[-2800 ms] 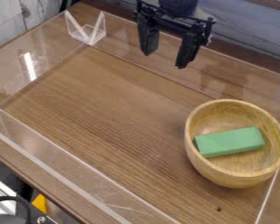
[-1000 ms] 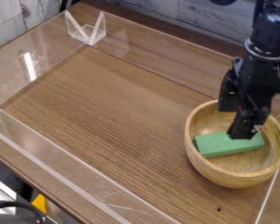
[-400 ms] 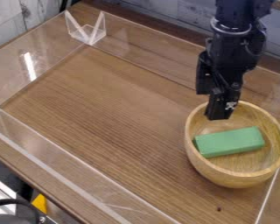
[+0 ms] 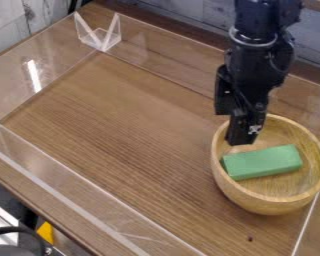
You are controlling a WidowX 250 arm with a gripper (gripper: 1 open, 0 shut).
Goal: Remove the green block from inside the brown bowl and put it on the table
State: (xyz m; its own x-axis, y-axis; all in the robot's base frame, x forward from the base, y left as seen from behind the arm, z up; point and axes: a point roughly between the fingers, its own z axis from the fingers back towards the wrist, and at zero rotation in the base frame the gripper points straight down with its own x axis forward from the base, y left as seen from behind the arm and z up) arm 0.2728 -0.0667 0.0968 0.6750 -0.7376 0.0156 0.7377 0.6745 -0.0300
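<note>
Currently, the flat, rectangular green block [image 4: 263, 162] lies inside the round, light-brown wooden bowl [image 4: 234, 183], its surface plain and matte. The black gripper [image 4: 240, 129] is open, fingers apart, near the bowl's rim.

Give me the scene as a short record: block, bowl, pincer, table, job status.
block: green, lying flat inside the bowl
bowl: light-brown wood, on the right side of the table
pincer: open, over the bowl's upper-left part, not gripping the block
table: brown wood grain, low clear walls at its edges
job status: block not yet out of the bowl
</note>
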